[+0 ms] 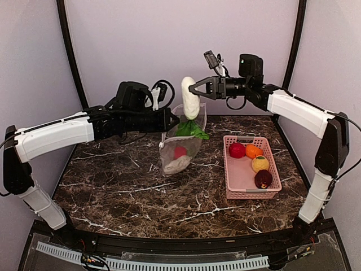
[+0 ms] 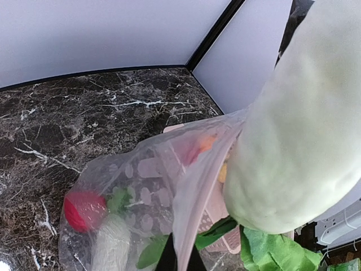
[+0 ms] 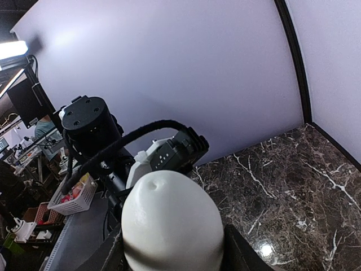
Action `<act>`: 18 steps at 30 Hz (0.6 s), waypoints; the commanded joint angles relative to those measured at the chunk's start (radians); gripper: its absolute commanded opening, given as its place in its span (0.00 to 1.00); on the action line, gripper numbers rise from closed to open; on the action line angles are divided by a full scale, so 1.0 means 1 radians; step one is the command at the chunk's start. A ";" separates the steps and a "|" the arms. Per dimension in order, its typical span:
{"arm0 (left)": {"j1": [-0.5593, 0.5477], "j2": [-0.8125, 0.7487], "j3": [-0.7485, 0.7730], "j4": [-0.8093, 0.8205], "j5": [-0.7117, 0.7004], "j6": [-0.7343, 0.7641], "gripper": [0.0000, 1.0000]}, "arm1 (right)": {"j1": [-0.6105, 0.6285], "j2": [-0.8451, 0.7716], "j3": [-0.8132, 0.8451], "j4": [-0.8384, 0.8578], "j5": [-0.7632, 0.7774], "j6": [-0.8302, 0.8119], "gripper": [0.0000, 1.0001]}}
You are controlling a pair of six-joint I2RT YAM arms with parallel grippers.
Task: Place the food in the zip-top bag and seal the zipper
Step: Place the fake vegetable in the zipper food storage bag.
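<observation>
The dark marble tabletop [image 1: 113,192], smooth with white veins, carries everything. Near its centre my left gripper [image 1: 174,119] is fully closed on the mouth edge of the zip-top bag [image 1: 183,149] and holds it up, so the bag hangs with its bottom resting on the tabletop. It is thin, clear, crinkly plastic with pale dots. At 3 o'clock from the bag stands the pink basket [image 1: 248,193], hard plastic lattice and rectangular. My right gripper [image 1: 194,88] is about half open, closed around the long white piece [image 1: 190,99], matte and rounded, directly over the bag at 12 o'clock. Its soft green leaves [image 1: 192,130] are already at the mouth. I judge the task is less than half done: inside the bag lie one red ball [image 1: 180,152] and the other white piece [image 1: 177,165]. In the basket wait a second red ball [image 1: 237,150], the orange [image 1: 253,151], the yellow [image 1: 260,164] and the dark maroon [image 1: 263,179], all small and round. The zipper [image 2: 194,192], a narrow whitish-pink strip, is unsealed.
</observation>
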 commanded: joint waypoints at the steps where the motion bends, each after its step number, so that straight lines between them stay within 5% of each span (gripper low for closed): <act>1: 0.009 -0.064 -0.038 0.052 -0.012 -0.031 0.01 | 0.025 -0.058 -0.056 0.022 0.061 -0.053 0.00; 7: 0.012 -0.079 -0.061 0.070 -0.015 -0.047 0.01 | 0.047 -0.071 -0.083 -0.025 0.065 -0.153 0.00; 18: 0.015 -0.107 -0.107 0.081 -0.025 -0.053 0.01 | 0.055 -0.093 -0.062 -0.119 0.073 -0.244 0.61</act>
